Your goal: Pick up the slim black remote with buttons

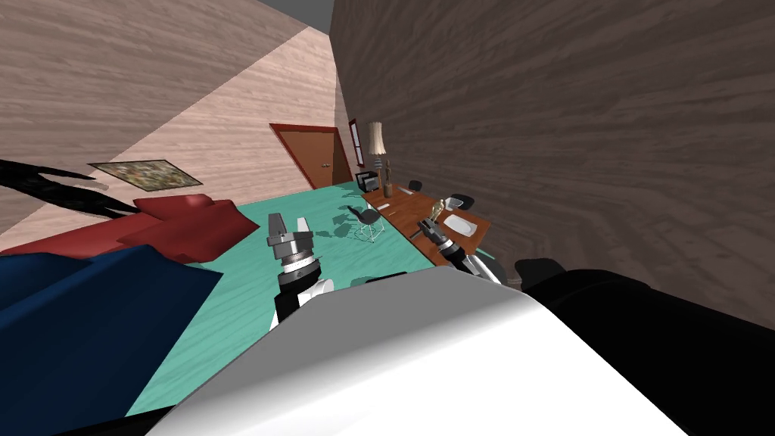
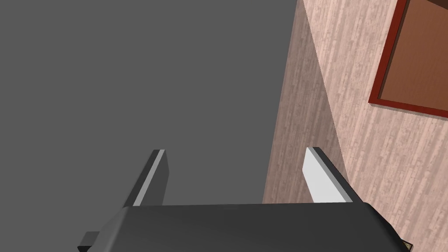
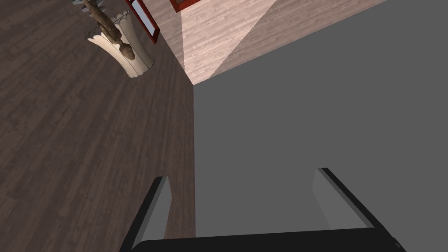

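left hand (image 1: 289, 224), left of centre: thin flat blades spread, empty. right hand (image 3: 239, 174): blades likewise apart, over the long brown wood-grain surface (image 1: 401, 216), right of centre. slim black remote: too small to tell among its items.

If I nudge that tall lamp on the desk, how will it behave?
Probably tippy: the lamp stands tall on a narrow stem with its wide shade up top. Likely stiff, not floppy; the stem looks like gnarled wood. Near the desk end, a push might topple it.

Head camera looks down, rolled; both wrist cameras face the grey ceiling (image 2: 131, 65)
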Motion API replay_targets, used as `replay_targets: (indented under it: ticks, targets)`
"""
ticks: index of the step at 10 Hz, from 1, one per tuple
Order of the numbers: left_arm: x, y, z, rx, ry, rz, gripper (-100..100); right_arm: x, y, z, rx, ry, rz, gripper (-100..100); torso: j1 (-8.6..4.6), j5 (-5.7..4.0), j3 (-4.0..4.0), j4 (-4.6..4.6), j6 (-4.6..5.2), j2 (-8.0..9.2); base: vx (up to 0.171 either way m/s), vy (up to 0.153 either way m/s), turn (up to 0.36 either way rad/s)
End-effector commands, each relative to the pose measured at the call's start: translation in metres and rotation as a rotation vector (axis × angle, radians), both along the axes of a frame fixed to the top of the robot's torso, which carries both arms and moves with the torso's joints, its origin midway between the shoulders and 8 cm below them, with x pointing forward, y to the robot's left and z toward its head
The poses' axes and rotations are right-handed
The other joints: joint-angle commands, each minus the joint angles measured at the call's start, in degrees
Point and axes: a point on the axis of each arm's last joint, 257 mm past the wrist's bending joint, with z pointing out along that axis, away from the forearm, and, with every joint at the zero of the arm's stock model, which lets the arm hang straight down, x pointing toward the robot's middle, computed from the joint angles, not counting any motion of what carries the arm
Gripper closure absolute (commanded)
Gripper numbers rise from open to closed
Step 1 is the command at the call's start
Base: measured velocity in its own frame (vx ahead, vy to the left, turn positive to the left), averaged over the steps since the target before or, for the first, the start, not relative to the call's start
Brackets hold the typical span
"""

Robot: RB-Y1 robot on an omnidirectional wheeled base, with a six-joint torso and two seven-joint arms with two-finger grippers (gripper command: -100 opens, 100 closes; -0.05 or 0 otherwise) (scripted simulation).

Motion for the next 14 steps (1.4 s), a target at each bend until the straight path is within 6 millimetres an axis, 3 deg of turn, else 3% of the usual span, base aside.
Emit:
replay_targets:
  ticks: [1, 3, 5, 10, 12, 13, 14]
  targets:
    - [0.000, 0.000, 0.000, 0.000, 0.000, 0.000, 0, -0.003, -0.001, -0.015, -0.094, 0.015, 0.010, -100, 0.00, 0.00, 0.00, 0.00, 0.00, 0.00, -0.003, -0.019, 0.200]
    - [0.000, 0.000, 0.000, 0.000, 0.000, 0.000, 0, -0.006, -0.001, -0.033, -0.192, 0.032, 0.024, -100, 0.00, 0.00, -0.01, 0.00, 0.00, -0.01, 0.001, -0.020, 0.186]
    - [0.000, 0.000, 0.000, 0.000, 0.000, 0.000, 0, -0.006, 0.002, -0.038, -0.228, 0.039, 0.028, -100, 0.00, 0.00, -0.02, -0.01, 0.01, -0.04, 0.004, -0.017, 0.033]
    - [0.000, 0.000, 0.000, 0.000, 0.000, 0.000, 0, -0.021, -0.006, -0.094, -0.485, 0.101, 0.087, -100, 0.00, 0.00, -0.04, -0.02, 0.02, -0.07, 0.011, -0.016, 0.177]
    - [0.000, 0.000, 0.000, 0.000, 0.000, 0.000, 0, -0.022, -0.005, -0.100, -0.518, 0.108, 0.093, -100, 0.01, 0.00, -0.06, -0.02, 0.02, -0.10, 0.014, -0.014, 0.047]
    - [0.000, 0.000, 0.000, 0.000, 0.000, 0.000, 0, -0.028, -0.010, -0.118, -0.589, 0.131, 0.117, -100, 0.05, 0.01, -0.05, -0.02, 0.02, -0.08, 0.021, -0.011, 0.181]
    - [0.000, 0.000, 0.000, 0.000, 0.000, 0.000, 0, -0.029, -0.010, -0.122, -0.610, 0.136, 0.122, -100, 0.04, 0.01, -0.06, -0.02, -0.01, -0.11, 0.025, -0.016, 0.128]
